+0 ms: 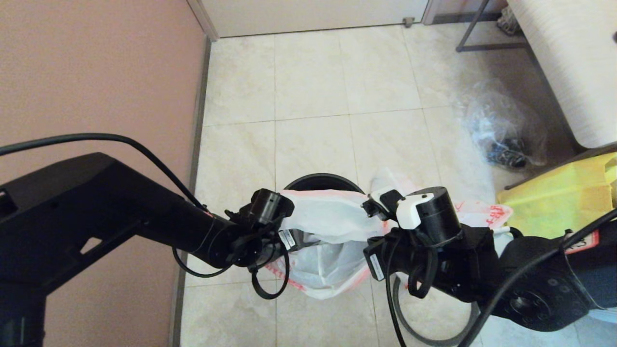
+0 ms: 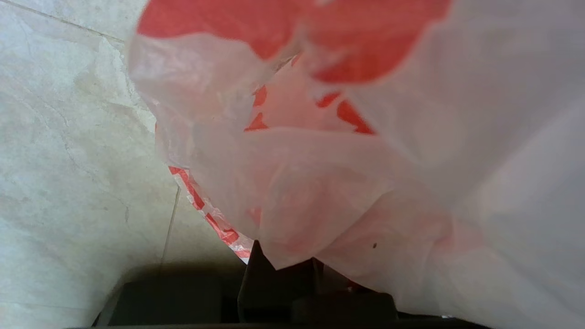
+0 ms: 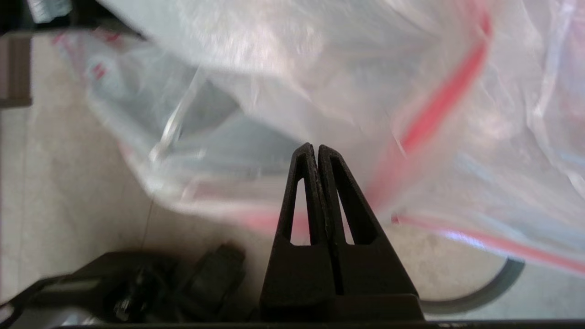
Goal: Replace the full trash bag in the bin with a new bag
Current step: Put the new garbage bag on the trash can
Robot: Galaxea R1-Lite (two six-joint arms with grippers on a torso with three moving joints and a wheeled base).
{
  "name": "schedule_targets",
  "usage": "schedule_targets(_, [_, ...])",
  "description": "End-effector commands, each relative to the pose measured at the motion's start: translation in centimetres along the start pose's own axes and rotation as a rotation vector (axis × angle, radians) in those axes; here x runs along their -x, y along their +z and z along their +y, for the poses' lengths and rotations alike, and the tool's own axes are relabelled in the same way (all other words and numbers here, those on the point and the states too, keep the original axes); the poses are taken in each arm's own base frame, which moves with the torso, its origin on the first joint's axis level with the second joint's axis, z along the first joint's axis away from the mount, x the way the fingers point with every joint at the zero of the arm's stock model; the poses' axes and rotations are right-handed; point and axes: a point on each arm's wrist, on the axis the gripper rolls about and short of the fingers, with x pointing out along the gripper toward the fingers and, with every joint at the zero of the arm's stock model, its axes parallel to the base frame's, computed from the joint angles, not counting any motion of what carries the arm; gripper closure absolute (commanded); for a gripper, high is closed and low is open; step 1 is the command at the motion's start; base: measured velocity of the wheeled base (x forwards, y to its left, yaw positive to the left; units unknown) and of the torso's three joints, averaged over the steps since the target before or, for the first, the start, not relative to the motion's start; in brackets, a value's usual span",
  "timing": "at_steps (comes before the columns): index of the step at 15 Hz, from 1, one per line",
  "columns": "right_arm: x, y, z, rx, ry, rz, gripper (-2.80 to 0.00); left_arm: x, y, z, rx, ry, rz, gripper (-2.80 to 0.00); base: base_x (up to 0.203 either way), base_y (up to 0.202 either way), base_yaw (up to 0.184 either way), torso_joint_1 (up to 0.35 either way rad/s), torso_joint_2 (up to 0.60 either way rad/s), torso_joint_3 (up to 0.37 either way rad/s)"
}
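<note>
Meanwhile, you had one claw clamped on the white red-printed plastic bag [image 1: 332, 217] over the round black bin [image 1: 322, 182]: the left claw [image 1: 289, 238]. Only your head and right wrist views showed the grey hoop [image 3: 475, 297] on the floor.

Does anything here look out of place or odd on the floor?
Yes. The thin dark-grey hoop lies on the floor tiles, off the bin. A clear bag of rubbish also lies loose by the bench.
</note>
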Motion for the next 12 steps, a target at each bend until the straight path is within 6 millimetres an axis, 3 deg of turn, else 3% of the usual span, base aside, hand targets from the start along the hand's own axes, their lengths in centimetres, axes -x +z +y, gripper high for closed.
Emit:
schedule_targets(1, [-1.8, -0.9, 0.3, 0.009, -0.007, 0.039, 0.00, -0.2, -0.1, 0.0, 0.007, -0.004, -0.005, 0.00, 0.000, 0.000, 0.000, 0.000, 0.00, 0.000])
schedule_targets(4, [-2.8, -2.4, -0.4, 0.009, -0.032, 0.097, 0.00, -0.3, 0.0, 0.0, 0.010, -0.003, -0.008, 0.00, 0.000, 0.000, 0.000, 0.000, 0.00, 0.000])
schedule_targets(7, [-1.7, -4.4, 0.0, 0.034, -0.021, 0.155, 0.00, -0.4, 0.0, 0.0, 0.010, -0.004, -0.008, 0.00, 0.000, 0.000, 0.000, 0.000, 0.00, 0.000])
schedule_targets(12, [-5.6, -6.6, -0.8, 0.012, -0.062, 0.165, 0.00, -0.6, -0.2, 0.1, 0.010, -0.001, -0.006, 0.00, 0.000, 0.000, 0.000, 0.000, 0.00, 0.000])
